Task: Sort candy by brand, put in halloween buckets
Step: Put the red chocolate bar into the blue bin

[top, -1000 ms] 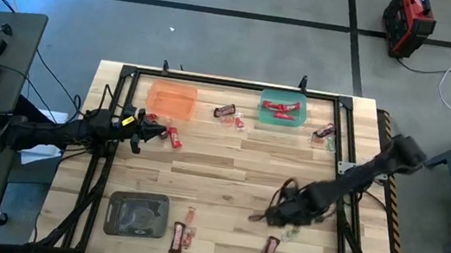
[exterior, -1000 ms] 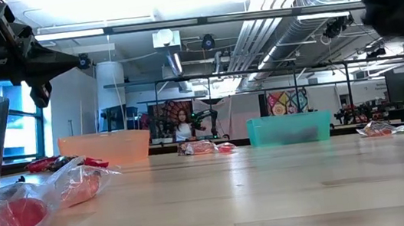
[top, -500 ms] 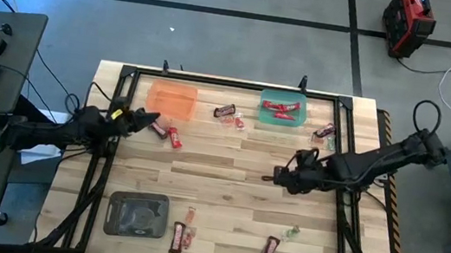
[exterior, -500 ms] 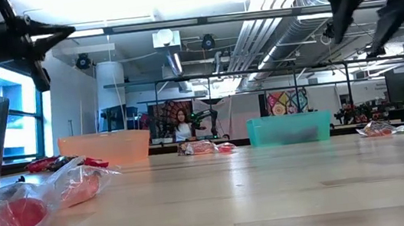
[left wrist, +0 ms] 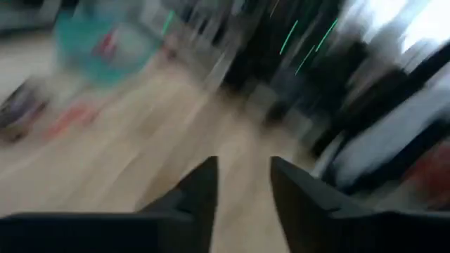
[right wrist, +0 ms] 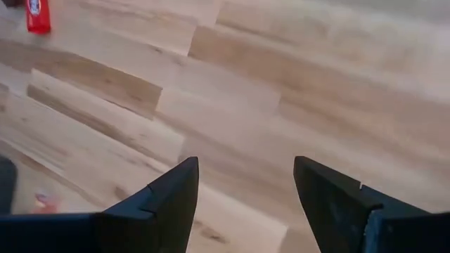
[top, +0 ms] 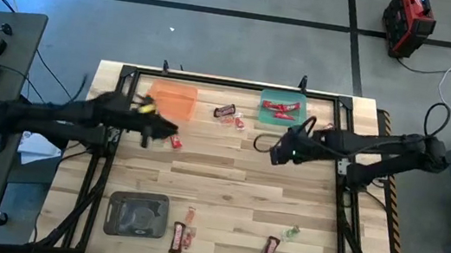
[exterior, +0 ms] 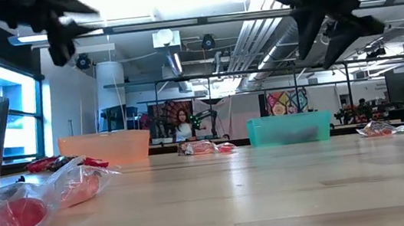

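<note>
Three halloween buckets stand on the wooden table: an orange one [top: 171, 99] at the far left, a green one [top: 283, 108] at the far middle holding red candy [top: 280, 109], and a dark grey one [top: 137, 214] at the near left. Loose candy lies about: red pieces [top: 173, 140] [top: 226, 111], brown bars [top: 180, 238] [top: 268, 250]. My left gripper [top: 156, 126] hovers, blurred, beside the orange bucket, its fingers apart [left wrist: 242, 172] and bare. My right gripper [top: 279, 149] hangs open [right wrist: 242, 169] over bare wood in front of the green bucket, holding nothing.
More candy lies at the far right [top: 323, 132] and near the front [top: 291, 232]. A black frame [top: 214, 81] runs around the table's edges. In the low view, crumpled red wrappers [exterior: 13, 209] lie close at the left. Bare wood fills the table's middle.
My right gripper has swung from the near right of the table toward the far edge and upward, coming before the green bucket, and has turned. My left gripper has risen and gone a little toward the table's middle, moving fast.
</note>
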You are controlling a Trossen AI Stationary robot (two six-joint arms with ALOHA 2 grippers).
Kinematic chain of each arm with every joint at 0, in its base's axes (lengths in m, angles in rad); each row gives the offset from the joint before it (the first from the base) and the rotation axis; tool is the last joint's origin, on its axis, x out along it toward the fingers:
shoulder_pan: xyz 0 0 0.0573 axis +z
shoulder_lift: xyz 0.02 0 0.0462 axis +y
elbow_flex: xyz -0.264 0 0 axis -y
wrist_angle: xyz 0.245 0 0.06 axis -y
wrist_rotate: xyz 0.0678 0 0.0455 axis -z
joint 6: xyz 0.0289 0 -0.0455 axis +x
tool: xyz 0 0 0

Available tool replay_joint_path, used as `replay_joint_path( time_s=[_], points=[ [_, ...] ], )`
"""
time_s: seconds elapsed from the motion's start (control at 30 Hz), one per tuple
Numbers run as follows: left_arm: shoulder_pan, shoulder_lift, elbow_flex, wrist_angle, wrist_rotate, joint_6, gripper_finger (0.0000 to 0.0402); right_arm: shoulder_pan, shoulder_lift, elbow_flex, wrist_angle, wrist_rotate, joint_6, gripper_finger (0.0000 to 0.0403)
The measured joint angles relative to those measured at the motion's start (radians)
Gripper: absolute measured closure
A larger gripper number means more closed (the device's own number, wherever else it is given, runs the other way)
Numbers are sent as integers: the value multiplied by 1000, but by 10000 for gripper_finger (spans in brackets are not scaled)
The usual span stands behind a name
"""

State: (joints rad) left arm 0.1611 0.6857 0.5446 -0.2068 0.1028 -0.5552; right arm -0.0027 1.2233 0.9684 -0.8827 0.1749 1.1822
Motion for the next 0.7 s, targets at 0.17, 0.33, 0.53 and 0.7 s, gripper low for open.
replay_joint_path(
  time_s=[0.17, 0.33, 0.53, 0.7],
  points=[
    [50, 341, 229, -492, -122, 126, 183, -96, -31, 0, -3, -27, -214, 176],
    [98, 611, 253, -628, -86, -167, 147, -141, -45, 0, 2, -37, -355, 176],
    [75, 778, 252, -454, -52, -494, 144, -155, -45, 0, 11, -49, -435, 176],
    [29, 817, 253, -447, -169, -666, 148, -155, -45, 0, 12, -56, -427, 176]
  ],
)
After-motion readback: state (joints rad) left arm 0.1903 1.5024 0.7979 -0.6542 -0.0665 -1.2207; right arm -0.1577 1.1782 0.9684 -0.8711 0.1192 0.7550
